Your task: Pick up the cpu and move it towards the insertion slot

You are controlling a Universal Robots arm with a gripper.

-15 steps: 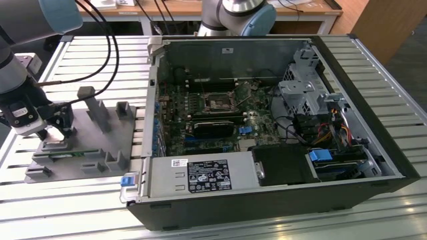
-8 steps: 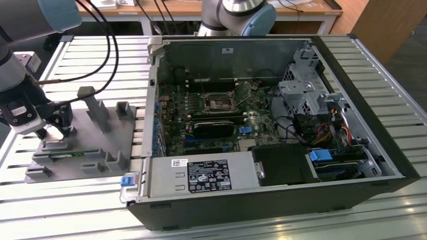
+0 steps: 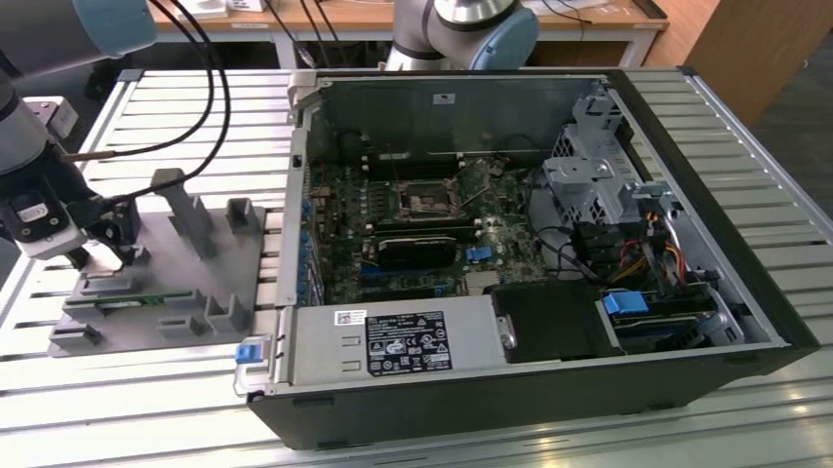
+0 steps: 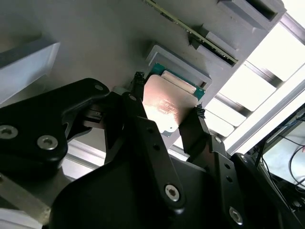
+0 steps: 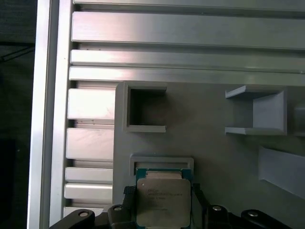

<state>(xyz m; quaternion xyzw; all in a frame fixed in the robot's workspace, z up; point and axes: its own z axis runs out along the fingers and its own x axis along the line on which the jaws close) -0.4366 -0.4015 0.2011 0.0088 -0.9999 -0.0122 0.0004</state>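
**End effector.** The gripper (image 4: 167, 95) is closed on the cpu (image 4: 167, 106). In both wrist views one black finger (image 5: 127, 194) bears on each of two opposite side edges of the chip. The silvery top face is exposed between them.

**Position of the cpu.** The cpu (image 5: 163, 200) is at the grey fixture (image 5: 209, 157), over a low-walled recess (image 5: 162, 161) near the fixture's outer edge. Its green border sits just inside the recess wall. Whether the chip is seated or slightly raised cannot be determined.

**Surroundings at the fixture.** In the exterior view the gripper (image 3: 115, 252) stands over the fixture (image 3: 170, 327) on the slatted metal table (image 3: 182, 107). Upright posts (image 3: 176, 205) rise just beside the gripper, on the side facing the computer case (image 3: 521, 409). A thin green strip (image 3: 131, 302) lies in the fixture near the fingers. An empty square pocket (image 5: 145, 107) lies near the recess.

**Position of the insertion slot.** The insertion slot (image 3: 427, 202) is inside the open-sided case, well apart from the gripper, toward the exterior view's right. The case wall (image 3: 302, 166) stands between fixture and slot. The space directly above the slot is unobstructed.
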